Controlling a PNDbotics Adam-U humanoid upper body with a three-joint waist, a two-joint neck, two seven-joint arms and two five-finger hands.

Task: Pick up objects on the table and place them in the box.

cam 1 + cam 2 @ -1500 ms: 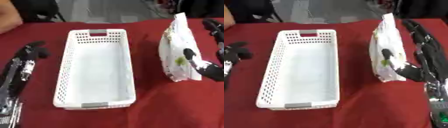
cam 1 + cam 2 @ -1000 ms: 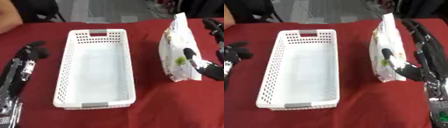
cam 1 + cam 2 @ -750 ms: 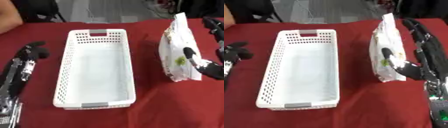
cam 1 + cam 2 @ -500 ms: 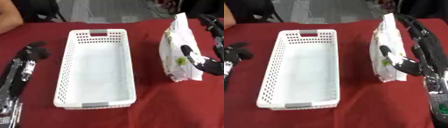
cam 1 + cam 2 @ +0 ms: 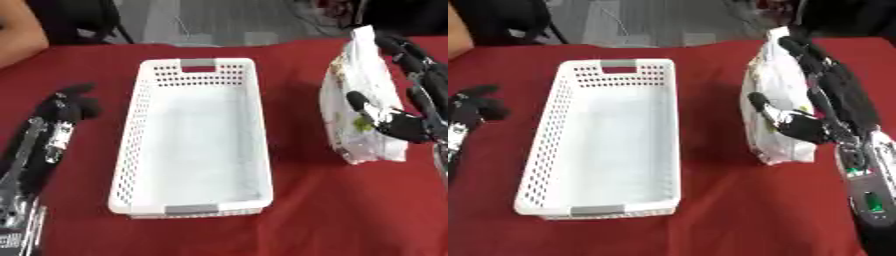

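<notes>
We grip the bag (image 5: 776, 107) with our right hand (image 5: 802, 125), thumb on its near face, fingers behind | bag upright right of the empty box (image 5: 197, 145), ready to lift across | left hand (image 5: 66, 107) curled, idle, far left on the cloth (image 5: 289, 220).

white bag's (image 5: 779, 100) print blurred; right robot hand (image 5: 811, 125) covers its right side

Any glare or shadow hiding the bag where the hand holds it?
Left eye view: the white printed snack bag casts a soft shadow leftward on the red tablecloth; no glare. Right eye view: the right hand looks soft-edged, its dark fingers covering part of the bag's print.
</notes>
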